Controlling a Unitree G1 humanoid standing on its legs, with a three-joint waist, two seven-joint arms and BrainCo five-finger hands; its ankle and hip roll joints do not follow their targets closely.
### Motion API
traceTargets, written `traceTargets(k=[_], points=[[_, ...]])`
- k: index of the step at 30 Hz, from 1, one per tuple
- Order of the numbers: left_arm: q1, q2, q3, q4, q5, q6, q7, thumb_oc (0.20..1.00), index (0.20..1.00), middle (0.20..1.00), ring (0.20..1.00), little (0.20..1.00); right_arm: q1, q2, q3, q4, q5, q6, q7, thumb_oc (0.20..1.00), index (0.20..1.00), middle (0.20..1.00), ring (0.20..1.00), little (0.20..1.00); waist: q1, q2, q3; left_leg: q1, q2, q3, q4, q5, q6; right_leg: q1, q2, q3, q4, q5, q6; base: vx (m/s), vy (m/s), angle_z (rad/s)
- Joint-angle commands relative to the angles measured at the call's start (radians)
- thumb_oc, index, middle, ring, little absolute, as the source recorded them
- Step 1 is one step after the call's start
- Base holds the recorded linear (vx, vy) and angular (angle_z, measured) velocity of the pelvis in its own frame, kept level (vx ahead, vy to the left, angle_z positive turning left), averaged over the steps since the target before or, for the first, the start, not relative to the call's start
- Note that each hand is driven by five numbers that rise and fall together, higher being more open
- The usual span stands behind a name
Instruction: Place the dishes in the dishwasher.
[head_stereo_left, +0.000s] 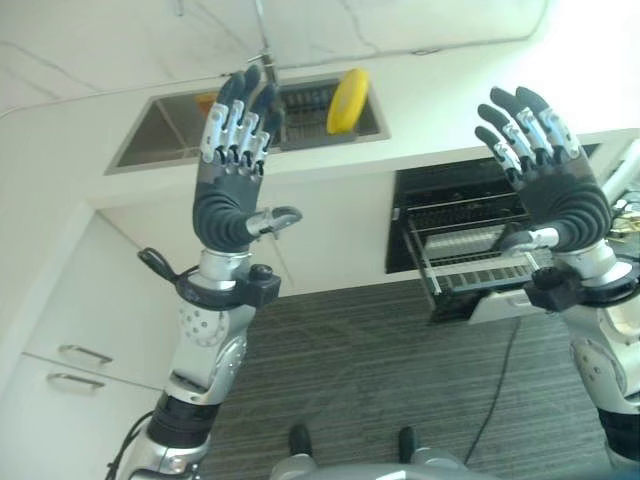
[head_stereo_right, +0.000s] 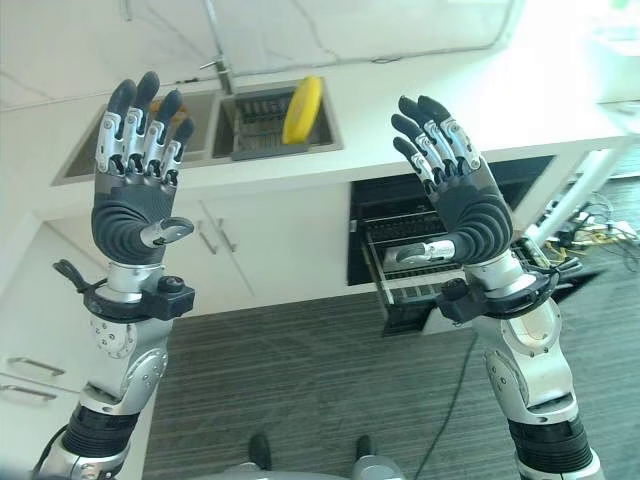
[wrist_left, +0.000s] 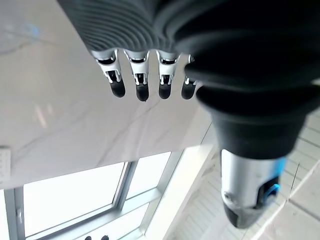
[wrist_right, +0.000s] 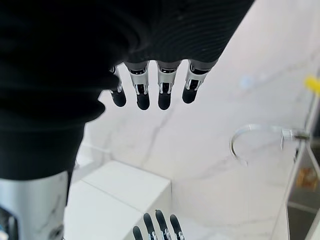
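A yellow plate stands on edge in a dark rack inside the sink. The open dishwasher sits under the counter at the right, its wire rack pulled out. My left hand is raised in front of the sink, fingers straight and holding nothing. My right hand is raised above the dishwasher rack, fingers straight, also holding nothing. In the left wrist view the fingers point at a marble wall.
A white counter runs across the back with a tap behind the sink. White cabinet doors and drawers stand at the left. Grey striped carpet covers the floor in front.
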Motion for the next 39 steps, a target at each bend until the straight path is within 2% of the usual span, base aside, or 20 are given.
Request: traceTargets(k=[1,5,7,8,9,10,11,12,15,16,17,20,24,27,33,35,36,37,38,39], points=[[-0.034,0.054,0.033,-0.037,-0.027,-0.015,-0.033,1.0,1.0,1.0,1.0,1.0,-0.031,0.041,-0.034,-0.054,-0.012,-0.079,-0.029,1.0,1.0,1.0,1.0,1.0,0.01,-0.017,-0.038,0.03,-0.026,-0.01,-0.002,-0.085,0.021,-0.021,-0.064,-0.047,0.138,-0.068,0.061,0.19,0.367,0.17],[-0.045,0.062,0.04,-0.038,-0.035,0.024,-0.05,1.0,1.0,1.0,1.0,1.0,-0.016,0.068,-0.025,-0.061,-0.026,-0.078,-0.045,1.0,1.0,1.0,1.0,1.0,0.011,-0.011,-0.031,0.048,-0.064,-0.021,-0.002,-0.109,0.053,-0.078,-0.111,-0.037,0.336,-0.036,0.069,0.12,0.242,0.13],[-0.045,0.059,0.04,-0.034,-0.036,0.028,-0.063,1.0,1.0,1.0,1.0,1.0,-0.008,0.074,-0.024,-0.065,-0.025,-0.076,-0.045,1.0,1.0,1.0,1.0,1.0,0.011,-0.006,-0.023,0.056,-0.077,-0.033,-0.002,-0.117,0.067,-0.125,-0.105,-0.022,0.438,-0.025,0.063,0.14,0.201,0.06],[-0.041,0.06,0.043,-0.036,-0.036,0.03,-0.067,1.0,1.0,1.0,1.0,1.0,-0.009,0.073,-0.026,-0.061,-0.024,-0.072,-0.041,1.0,1.0,1.0,1.0,1.0,0.008,-0.006,-0.019,0.064,-0.08,-0.036,-0.002,-0.121,0.068,-0.148,-0.082,-0.017,0.45,-0.031,0.06,0.16,0.107,0.06],[-0.039,0.063,0.044,-0.036,-0.042,0.032,-0.072,1.0,1.0,1.0,1.0,1.0,-0.01,0.068,-0.029,-0.058,-0.021,-0.069,-0.044,1.0,1.0,1.0,1.0,1.0,0.005,-0.009,-0.017,0.068,-0.081,-0.041,-0.002,-0.122,0.067,-0.154,-0.056,-0.014,0.426,-0.049,0.057,0.12,0.05,0.03],[-0.039,0.063,0.044,-0.036,-0.042,0.032,-0.072,1.0,1.0,1.0,1.0,1.0,-0.01,0.068,-0.029,-0.058,-0.021,-0.069,-0.044,1.0,1.0,1.0,1.0,1.0,0.005,-0.009,-0.017,0.068,-0.081,-0.041,-0.002,-0.122,0.067,-0.154,-0.056,-0.014,0.426,-0.049,0.057,0.16,-0.01,0.01],[-0.047,0.068,0.042,-0.033,-0.055,0.042,-0.075,1.0,1.0,1.0,1.0,1.0,-0.01,0.064,-0.036,-0.054,-0.015,-0.06,-0.05,1.0,1.0,1.0,1.0,1.0,-0.005,-0.017,-0.016,0.069,-0.083,-0.051,-0.002,-0.12,0.066,-0.148,-0.007,-0.011,0.323,-0.072,0.048,0.22,-0.072,0.04],[-0.053,0.067,0.041,-0.031,-0.05,0.048,-0.072,1.0,1.0,1.0,1.0,1.0,-0.008,0.062,-0.047,-0.053,0.007,-0.051,-0.041,1.0,1.0,1.0,1.0,1.0,-0.014,-0.025,-0.018,0.073,-0.084,-0.048,-0.002,-0.129,0.064,-0.134,0.013,-0.011,0.236,-0.077,0.042,0.3,-0.112,0.07],[-0.048,0.065,0.037,-0.035,0.0,0.053,-0.037,1.0,1.0,1.0,1.0,1.0,0.003,0.061,-0.052,-0.064,0.029,-0.045,-0.019,1.0,1.0,1.0,1.0,1.0,-0.033,-0.045,-0.023,0.095,-0.096,-0.027,-0.002,-0.16,0.064,-0.145,0.023,0.002,0.083,0.005,0.052,0.26,-0.133,0.03],[-0.046,0.064,0.037,-0.034,0.017,0.059,-0.024,1.0,1.0,1.0,1.0,1.0,0.002,0.066,-0.049,-0.064,0.031,-0.048,-0.006,1.0,1.0,1.0,1.0,1.0,-0.04,-0.049,-0.02,0.113,-0.094,-0.015,-0.002,-0.176,0.067,-0.177,0.015,0.005,0.07,0.041,0.064,0.25,-0.149,-0.01],[-0.046,0.065,0.036,-0.032,0.023,0.059,-0.021,1.0,1.0,1.0,1.0,1.0,0.002,0.069,-0.047,-0.063,0.031,-0.051,-0.001,1.0,1.0,1.0,1.0,1.0,-0.042,-0.048,-0.018,0.125,-0.09,-0.012,-0.002,-0.191,0.068,-0.186,0.013,0.007,0.077,0.044,0.07,0.22,-0.181,-0.01],[-0.048,0.069,0.035,-0.025,0.025,0.051,-0.032,1.0,1.0,1.0,1.0,1.0,0.003,0.063,-0.055,-0.053,0.031,-0.07,0.006,1.0,1.0,1.0,1.0,1.0,-0.039,-0.05,-0.023,0.128,-0.08,-0.002,-0.002,-0.192,0.07,-0.162,0.024,0.016,0.065,0.026,0.059,0.21,-0.193,0.0],[-0.042,0.066,0.036,-0.04,0.009,0.061,-0.034,1.0,1.0,1.0,1.0,1.0,-0.022,0.052,-0.055,-0.049,0.028,-0.061,-0.015,1.0,1.0,1.0,1.0,1.0,-0.026,-0.053,-0.036,0.147,-0.056,0.035,0.003,-0.17,0.049,-0.099,0.054,0.006,0.051,-0.005,0.022,0.26,-0.246,0.08],[-0.027,0.066,0.047,-0.052,-0.005,0.063,-0.026,1.0,1.0,1.0,1.0,1.0,-0.046,0.039,-0.054,-0.048,0.029,-0.026,-0.009,1.0,1.0,1.0,1.0,1.0,-0.016,-0.069,-0.032,0.105,-0.029,0.046,0.199,-0.188,0.011,-0.051,0.064,-0.002,0.056,-0.036,-0.014,0.33,-0.278,0.1],[0.0,0.049,0.064,-0.045,-0.016,0.063,-0.023,1.0,1.0,1.0,1.0,1.0,-0.012,0.017,-0.074,-0.058,0.054,-0.016,0.03,1.0,1.0,1.0,1.0,1.0,-0.018,-0.088,-0.017,-0.019,-0.005,0.032,0.52,-0.147,-0.021,-0.003,0.092,0.044,0.048,-0.051,-0.064,0.23,-0.149,-0.02],[-0.001,0.04,0.066,-0.038,-0.023,0.071,-0.037,1.0,1.0,1.0,1.0,1.0,-0.021,0.022,-0.068,-0.052,0.042,-0.01,0.02,1.0,1.0,1.0,1.0,1.0,-0.01,-0.093,-0.012,-0.049,-0.004,0.044,0.476,-0.172,-0.006,0.015,0.093,0.046,0.044,-0.06,-0.058,0.21,-0.015,-0.1],[0.0,0.039,0.066,-0.037,-0.031,0.07,-0.041,1.0,1.0,1.0,1.0,1.0,-0.033,0.025,-0.059,-0.046,0.037,-0.007,0.015,1.0,1.0,1.0,1.0,1.0,-0.005,-0.088,-0.009,-0.052,0.001,0.058,0.394,-0.172,0.001,0.027,0.095,0.045,0.042,-0.072,-0.052,0.33,0.163,-0.14],[0.01,0.04,0.062,-0.037,-0.038,0.06,-0.035,1.0,1.0,1.0,1.0,1.0,-0.044,0.039,-0.038,-0.039,0.023,-0.006,0.014,1.0,1.0,1.0,1.0,1.0,0.003,-0.076,-0.008,-0.049,0.01,0.074,0.204,-0.136,0.004,0.053,0.093,0.045,0.025,-0.085,-0.04,0.35,0.202,-0.09],[0.015,0.041,0.06,-0.037,-0.035,0.053,-0.031,1.0,1.0,1.0,1.0,1.0,-0.042,0.041,-0.035,-0.039,0.024,-0.009,0.018,1.0,1.0,1.0,1.0,1.0,0.005,-0.071,-0.01,-0.046,0.014,0.07,0.15,-0.116,0.001,0.06,0.092,0.045,0.017,-0.086,-0.036,0.38,0.248,-0.08],[0.022,0.044,0.055,-0.038,-0.03,0.042,-0.02,1.0,1.0,1.0,1.0,1.0,-0.036,0.043,-0.03,-0.042,0.022,-0.015,0.024,1.0,1.0,1.0,1.0,1.0,0.008,-0.063,-0.012,-0.035,0.025,0.055,0.059,-0.067,-0.006,0.074,0.089,0.049,0.002,-0.088,-0.03,0.2,0.139,-0.07]])
